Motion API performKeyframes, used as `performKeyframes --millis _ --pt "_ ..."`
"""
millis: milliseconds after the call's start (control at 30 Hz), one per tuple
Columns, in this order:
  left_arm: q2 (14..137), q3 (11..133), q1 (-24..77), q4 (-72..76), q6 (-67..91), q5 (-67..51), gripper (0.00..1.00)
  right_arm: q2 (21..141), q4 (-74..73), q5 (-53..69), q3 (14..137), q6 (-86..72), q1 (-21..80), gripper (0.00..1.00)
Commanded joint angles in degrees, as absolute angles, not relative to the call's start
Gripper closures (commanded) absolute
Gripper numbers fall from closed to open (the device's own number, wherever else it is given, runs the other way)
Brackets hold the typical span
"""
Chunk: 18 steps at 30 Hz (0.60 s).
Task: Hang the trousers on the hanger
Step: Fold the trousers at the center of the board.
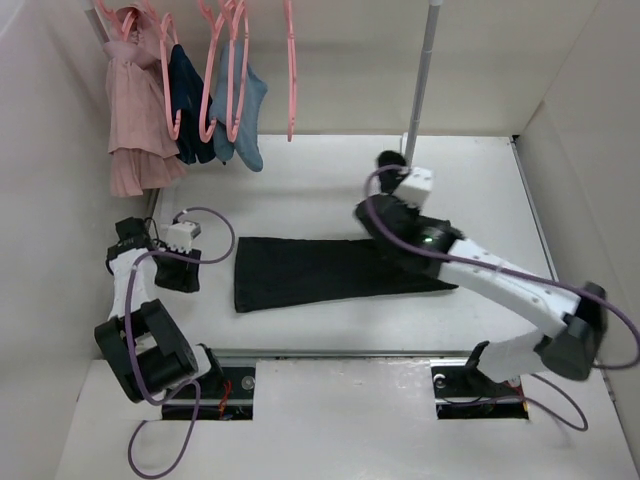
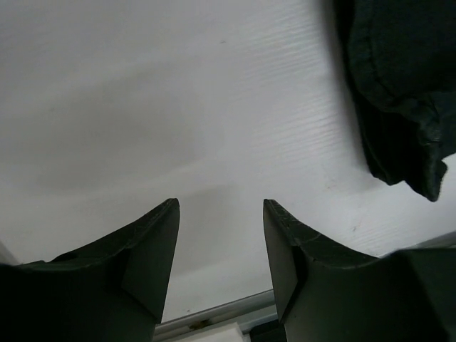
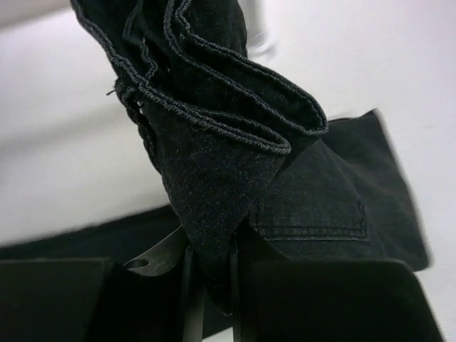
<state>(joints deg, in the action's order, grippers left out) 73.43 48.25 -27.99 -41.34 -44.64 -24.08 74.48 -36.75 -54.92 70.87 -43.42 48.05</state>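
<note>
Spreading across most of the view, the white bench (image 1: 330,190) carries the black trousers (image 1: 310,270), which lie folded in a long strip across its middle, running left to right. At the back left corner a pink garment (image 1: 130,110), a navy garment (image 1: 185,100) and a light-blue garment (image 1: 248,115) hang on pink hangers. Just right of them the bare pink hanger (image 1: 290,75) hangs alone, well apart from the trousers. The right tool (image 3: 210,285) sits at the right end of the strip, its jaws narrow and pinching a bunched fold of the trousers' hemmed edge. The left tool (image 2: 221,242) hovers over bare bench near the strip's left end, jaws apart with nothing between them.
</note>
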Motion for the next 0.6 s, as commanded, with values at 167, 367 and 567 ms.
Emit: performKeyframes --millis 167,367,567 --pt "73.82 43.60 -18.12 -36.13 -39.82 -26.55 0.51 100.61 -43.66 -66.18 96.80 -55.81 66.79 1.00" --pt "77.95 43.59 -13.72 -33.93 -37.35 -23.91 0.52 112.14 -45.97 -63.63 106.07 -57.48 70.30 1.00" --pt "80.68 43.59 -12.39 -31.91 -36.04 -22.15 0.62 115.39 -39.13 -63.63 110.21 -50.91 73.38 1.00"
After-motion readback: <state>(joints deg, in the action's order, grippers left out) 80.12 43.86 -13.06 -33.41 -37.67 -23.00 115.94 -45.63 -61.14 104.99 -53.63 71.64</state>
